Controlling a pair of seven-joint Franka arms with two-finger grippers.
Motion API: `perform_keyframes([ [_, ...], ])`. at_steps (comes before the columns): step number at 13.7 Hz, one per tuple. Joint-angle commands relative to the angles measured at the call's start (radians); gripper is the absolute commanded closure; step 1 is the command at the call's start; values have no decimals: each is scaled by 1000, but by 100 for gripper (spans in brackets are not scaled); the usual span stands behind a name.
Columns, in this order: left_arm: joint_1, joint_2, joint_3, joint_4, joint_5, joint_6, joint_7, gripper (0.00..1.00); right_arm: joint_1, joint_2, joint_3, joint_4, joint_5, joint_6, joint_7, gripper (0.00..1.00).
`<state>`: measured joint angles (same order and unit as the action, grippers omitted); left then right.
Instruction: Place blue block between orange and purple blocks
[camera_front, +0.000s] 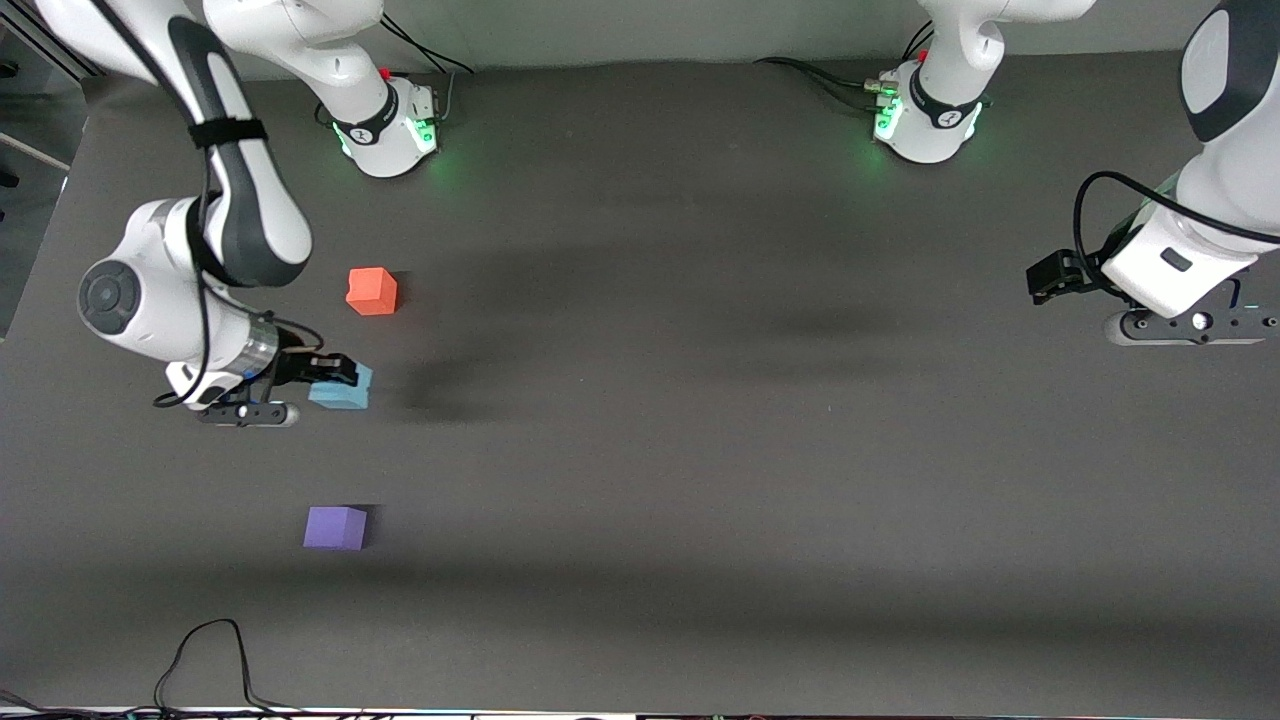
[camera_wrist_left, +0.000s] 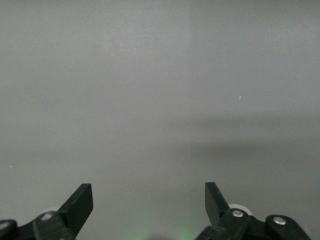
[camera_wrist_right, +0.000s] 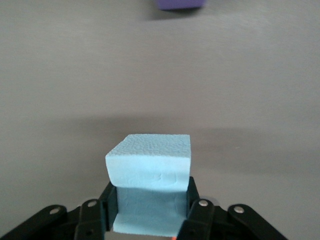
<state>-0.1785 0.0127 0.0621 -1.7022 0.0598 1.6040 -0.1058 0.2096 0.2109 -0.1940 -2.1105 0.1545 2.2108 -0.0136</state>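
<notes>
My right gripper (camera_front: 336, 374) is shut on the light blue block (camera_front: 342, 390), over the stretch of table between the orange block (camera_front: 372, 291) and the purple block (camera_front: 336, 527). In the right wrist view the blue block (camera_wrist_right: 150, 167) sits squeezed between the black fingers of that gripper (camera_wrist_right: 149, 202), and the purple block (camera_wrist_right: 180, 3) shows at the frame's edge. The blue block is held clear of the table. My left gripper (camera_front: 1050, 277) waits open over the left arm's end of the table; in its own view the left gripper (camera_wrist_left: 149, 200) has only bare table between its fingers.
The dark grey table (camera_front: 700, 450) carries only the orange and purple blocks. A black cable (camera_front: 210, 650) loops on the table's edge nearest the camera, toward the right arm's end. The two arm bases (camera_front: 385, 125) (camera_front: 925, 115) stand along the table's farthest edge.
</notes>
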Motion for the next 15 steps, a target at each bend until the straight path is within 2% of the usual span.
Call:
perform_keyframes([
  [1, -12, -14, 5, 1, -6, 1, -3, 0, 17, 86, -18, 3, 30, 61, -43, 56],
  [6, -12, -20, 5, -2, -8, -15, -2, 0, 19, 168, -18, 4, 33, 136, -46, 56],
  [15, -15, -49, -4, -2, -8, -41, -2, 0, 19, 205, -15, 3, 40, 168, -46, 56],
])
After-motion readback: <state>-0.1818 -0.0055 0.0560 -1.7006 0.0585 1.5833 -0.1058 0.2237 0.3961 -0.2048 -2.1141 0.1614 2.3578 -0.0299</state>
